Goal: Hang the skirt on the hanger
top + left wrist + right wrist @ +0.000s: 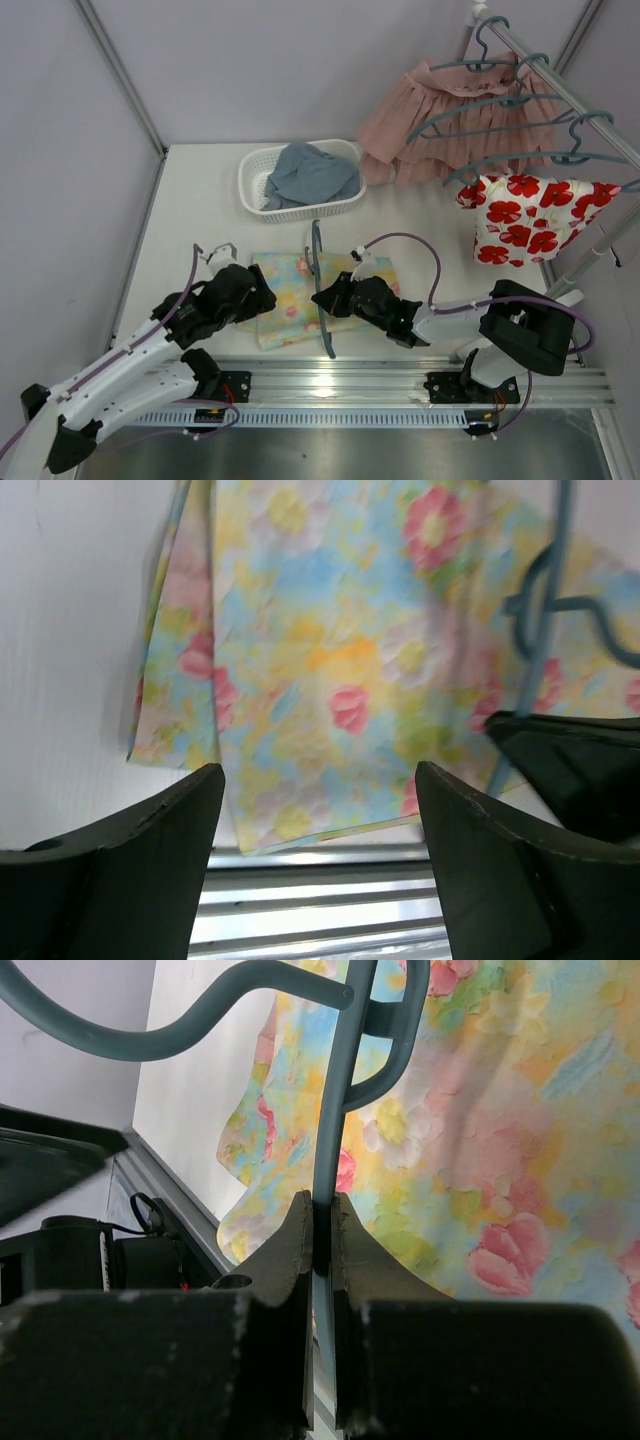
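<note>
Right fingers (292, 1250) pinch the teal hanger (335, 1110) on edge across the floral skirt (288, 300), which lies flat at the near middle of the table (200, 200), while left fingers (130, 850) gape empty over its near-left corner, so, hanger positioned, the next move is probably gripping that free edge, with bare table leftward.

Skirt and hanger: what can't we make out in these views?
- Top external: the left gripper and right gripper cover the side edges of the skirt.
- Right wrist: the right gripper, shut on the hanger, hides the bar below its grip; the hanger's ends run off frame.
- Left wrist: the hanger is blurred; how high the left gripper hangs above the skirt is unclear.
</note>
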Motion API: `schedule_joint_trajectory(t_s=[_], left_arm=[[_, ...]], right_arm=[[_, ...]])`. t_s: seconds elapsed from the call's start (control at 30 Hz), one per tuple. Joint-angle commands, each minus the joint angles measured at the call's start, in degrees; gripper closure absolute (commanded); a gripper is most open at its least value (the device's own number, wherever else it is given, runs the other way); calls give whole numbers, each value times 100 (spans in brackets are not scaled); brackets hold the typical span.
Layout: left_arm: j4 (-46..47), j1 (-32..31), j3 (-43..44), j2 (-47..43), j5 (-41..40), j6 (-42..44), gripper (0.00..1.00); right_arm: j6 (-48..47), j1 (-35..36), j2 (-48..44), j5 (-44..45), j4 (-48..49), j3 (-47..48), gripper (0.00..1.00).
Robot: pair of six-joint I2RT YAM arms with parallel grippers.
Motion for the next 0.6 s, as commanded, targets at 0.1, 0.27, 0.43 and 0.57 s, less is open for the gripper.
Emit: schedule_joint_trajectory(t_s=[0.1, 0.27, 0.43, 0.57], left_arm=[[409, 39, -564, 308, 416, -617, 21], [507, 39, -793, 458, 328, -924, 25], [630, 39, -1285, 309, 442, -1434, 30], [980, 21, -1514, 326, 644, -1610, 32]], right_arm=[[-166, -126, -221, -37, 287, -125, 100], [-158, -188, -326, -107, 340, -177, 100], [-211, -241, -406, -125, 270, -177, 100], [-176, -267, -345, -169, 313, -195, 100]])
